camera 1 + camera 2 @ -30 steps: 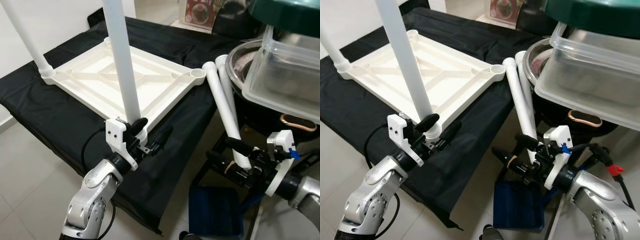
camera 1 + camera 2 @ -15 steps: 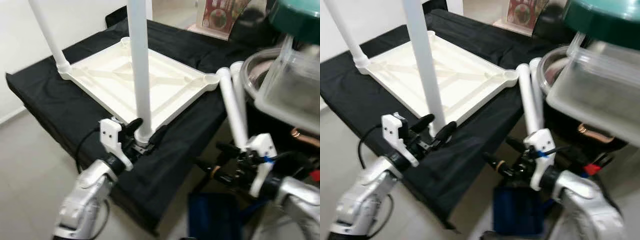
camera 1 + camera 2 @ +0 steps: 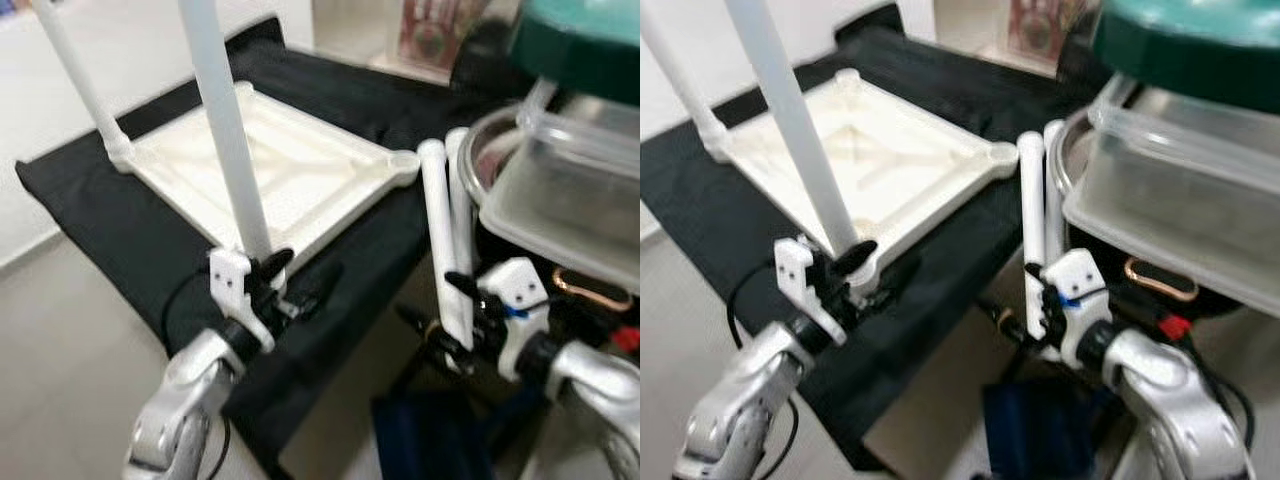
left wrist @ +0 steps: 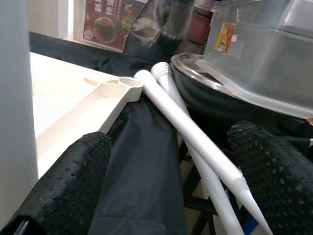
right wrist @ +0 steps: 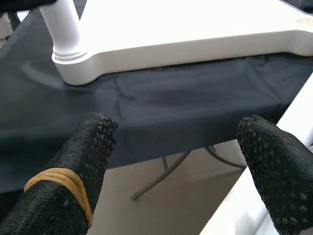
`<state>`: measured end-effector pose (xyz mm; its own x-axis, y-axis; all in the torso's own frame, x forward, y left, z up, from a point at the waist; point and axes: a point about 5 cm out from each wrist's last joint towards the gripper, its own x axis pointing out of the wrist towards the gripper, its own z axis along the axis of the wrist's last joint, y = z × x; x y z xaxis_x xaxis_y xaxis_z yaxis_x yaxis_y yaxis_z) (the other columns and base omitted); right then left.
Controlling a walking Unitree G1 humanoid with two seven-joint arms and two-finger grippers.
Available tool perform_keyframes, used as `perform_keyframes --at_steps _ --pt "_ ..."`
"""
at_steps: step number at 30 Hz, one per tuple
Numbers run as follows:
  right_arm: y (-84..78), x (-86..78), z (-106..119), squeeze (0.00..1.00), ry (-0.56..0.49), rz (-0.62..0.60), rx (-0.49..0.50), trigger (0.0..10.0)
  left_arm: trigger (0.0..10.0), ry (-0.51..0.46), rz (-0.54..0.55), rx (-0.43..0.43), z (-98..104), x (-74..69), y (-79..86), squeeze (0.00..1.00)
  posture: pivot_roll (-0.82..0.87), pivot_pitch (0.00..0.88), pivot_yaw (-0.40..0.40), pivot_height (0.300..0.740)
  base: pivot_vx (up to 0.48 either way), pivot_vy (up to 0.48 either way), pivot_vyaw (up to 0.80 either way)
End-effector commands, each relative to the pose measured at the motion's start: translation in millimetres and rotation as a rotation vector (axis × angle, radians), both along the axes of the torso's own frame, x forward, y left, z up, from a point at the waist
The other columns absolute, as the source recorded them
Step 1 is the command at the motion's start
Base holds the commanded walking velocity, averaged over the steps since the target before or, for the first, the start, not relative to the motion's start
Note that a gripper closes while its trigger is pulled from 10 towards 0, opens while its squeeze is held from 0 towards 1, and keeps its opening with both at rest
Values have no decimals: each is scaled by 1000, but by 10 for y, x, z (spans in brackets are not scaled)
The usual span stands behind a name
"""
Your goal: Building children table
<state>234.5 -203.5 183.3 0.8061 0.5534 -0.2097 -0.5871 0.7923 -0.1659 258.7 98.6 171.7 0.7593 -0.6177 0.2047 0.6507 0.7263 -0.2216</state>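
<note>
1. First, locate the white tabletop (image 3: 290,175): it lies upside down on the black-covered table (image 3: 120,230), ribbed underside facing up.
2. Count two legs already standing in its corner sockets: the near leg (image 3: 225,140) at the corner closest to you, and the far leg (image 3: 78,85) at the left corner.
3. Count two loose legs (image 3: 440,230) lying side by side off the right edge of the table, their top ends just beside the empty corner socket (image 3: 403,160).
4. Note the left gripper (image 3: 290,285) at the base of the near leg. Its fingers are spread wide; in the left wrist view one finger (image 4: 63,181) sits beside the leg and the other (image 4: 274,166) stands well apart, with nothing clamped between them.
5. Note the right gripper (image 3: 440,305) at the lower end of the loose legs. In the right wrist view its fingers (image 5: 73,171) are spread wide, and a white leg runs beside the far finger; you cannot tell whether it touches.
6. Observe the obstructions on the right: a clear plastic bin (image 3: 570,200) sits over a large round bowl (image 3: 480,150), just beside the loose legs. A green lid (image 3: 580,40) hangs above them.
7. Observe a dark blue object (image 3: 430,440) on the floor below the right gripper.
</note>
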Motion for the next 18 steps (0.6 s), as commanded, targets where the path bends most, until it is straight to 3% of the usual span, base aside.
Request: perform_keyframes --at_steps 1,3,7,10,11,13,18 --pt "-33 -54 -1 0 24 28 -50 10000 10000 26 -18 5 -50 -46 5 0 -135 167 41 740 0 0 0" --pt "-130 -41 -12 0 32 -24 -111 10000 10000 28 -41 8 -51 -69 -11 0 -135 171 40 740 0 0 0" --pt "-231 3 -4 0 23 -117 -124 10000 10000 30 -64 15 -62 -94 -23 0 -138 171 41 740 0 0 0" --pt "-333 69 28 0 -14 -267 -85 10000 10000 32 -92 13 -61 -118 -42 0 -138 174 39 740 0 0 0" --pt "-333 69 28 0 -14 -267 -85 10000 10000 32 -92 13 -61 -118 -42 0 -138 174 39 740 0 0 0" --pt "-328 55 11 0 5 -305 22 10000 10000 34 -123 17 -64 -146 -57 0 -139 176 37 740 0 0 0" --pt "-388 15 -68 0 43 -352 71 10000 10000 36 -158 25 -73 -185 -61 0 -140 179 34 740 0 0 0"
